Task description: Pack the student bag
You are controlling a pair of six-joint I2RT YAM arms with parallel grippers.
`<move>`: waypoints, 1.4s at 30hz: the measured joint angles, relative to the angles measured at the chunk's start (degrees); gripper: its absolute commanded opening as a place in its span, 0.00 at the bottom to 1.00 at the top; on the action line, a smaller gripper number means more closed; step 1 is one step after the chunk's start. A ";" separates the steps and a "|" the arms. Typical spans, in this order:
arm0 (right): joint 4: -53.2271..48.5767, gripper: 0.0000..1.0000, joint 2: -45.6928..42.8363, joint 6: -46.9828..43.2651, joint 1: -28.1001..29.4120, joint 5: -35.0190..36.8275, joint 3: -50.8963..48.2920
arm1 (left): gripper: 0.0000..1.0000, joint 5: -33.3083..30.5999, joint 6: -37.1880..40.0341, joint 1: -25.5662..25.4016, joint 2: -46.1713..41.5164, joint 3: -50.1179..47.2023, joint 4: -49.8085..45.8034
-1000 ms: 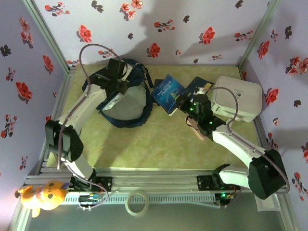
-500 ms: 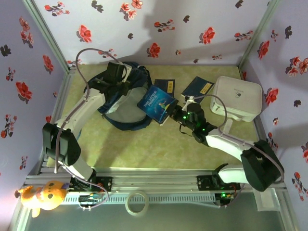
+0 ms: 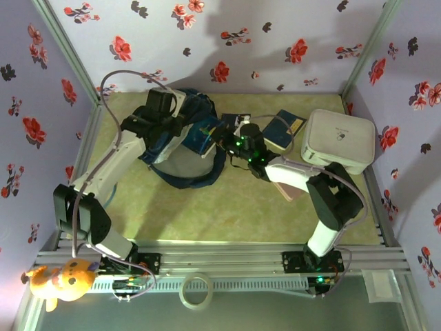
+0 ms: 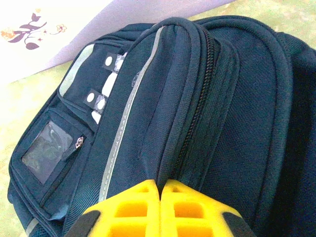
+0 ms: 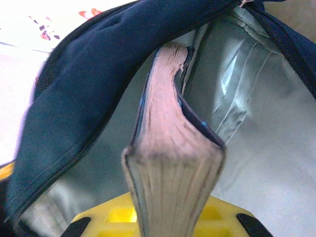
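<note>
The table (image 3: 241, 214) carries it all: the bag (image 3: 180, 164) lies near its far left corner, mouth turned to the right and grey lining showing, a white box (image 3: 339, 140) sits in the far right corner, and a spare book (image 3: 284, 127) lies between them by the far edge. The left gripper (image 3: 165, 118) is pressed together on a fold of the bag's top, and its wrist view shows the navy fabric running into the seam between the shut fingers (image 4: 133, 202), so the mouth is held up. The right gripper (image 3: 226, 138) is clamped on a book (image 3: 207, 132), page edge toward its own camera. From that wrist the book (image 5: 168, 148) has its far end already inside the mouth, with the navy flap on its left and the lining on its right, and the leading end looks slightly bent against that lining. The step in hand, as I judge it, is sliding this book in. To do it well, hold the lift on the flap steady so it does not sag onto the pages, push along the book's own length, not across it, ease the angle if the leading corner snags the lining, and let go only once most of the cover is past the zip, lest it tip back out onto the table
</note>
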 measured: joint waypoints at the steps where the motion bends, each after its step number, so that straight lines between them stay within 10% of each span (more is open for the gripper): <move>1: -0.22 0.10 1.20 0.52 0.15 0.68 0.87 | 0.00 0.15 -0.17 0.00 -0.37 0.00 -0.02; 29: -8.52 0.17 28.41 13.88 5.79 9.42 27.85 | 0.00 4.52 -3.23 0.04 -1.95 -0.96 -0.04; 42: -7.69 0.45 34.25 18.51 6.01 3.52 34.84 | 0.00 7.96 -5.95 3.10 -1.95 -0.96 -0.33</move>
